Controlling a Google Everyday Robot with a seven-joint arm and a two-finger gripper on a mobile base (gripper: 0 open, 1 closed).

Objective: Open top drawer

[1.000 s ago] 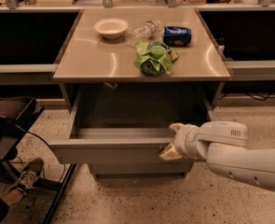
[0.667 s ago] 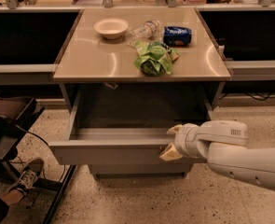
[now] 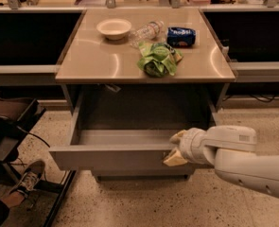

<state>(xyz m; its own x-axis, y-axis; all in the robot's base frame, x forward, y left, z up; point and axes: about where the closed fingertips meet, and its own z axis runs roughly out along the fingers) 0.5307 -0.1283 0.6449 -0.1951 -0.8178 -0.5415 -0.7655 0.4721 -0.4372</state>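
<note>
The top drawer (image 3: 110,159) is a grey metal drawer pulled well out from under the tan counter (image 3: 101,60); its flat grey tray (image 3: 125,137) shows and looks bare. My gripper (image 3: 175,148) sits at the right end of the drawer's front panel, one pale finger above the top edge and one in front of the panel. The white arm (image 3: 243,160) comes in from the lower right.
On the counter lie a white bowl (image 3: 113,28), a clear plastic bottle (image 3: 146,32), a blue Pepsi can (image 3: 180,37) and a green chip bag (image 3: 158,59). A black cart (image 3: 9,126) and a person's shoe (image 3: 28,176) are at the left, on the speckled floor.
</note>
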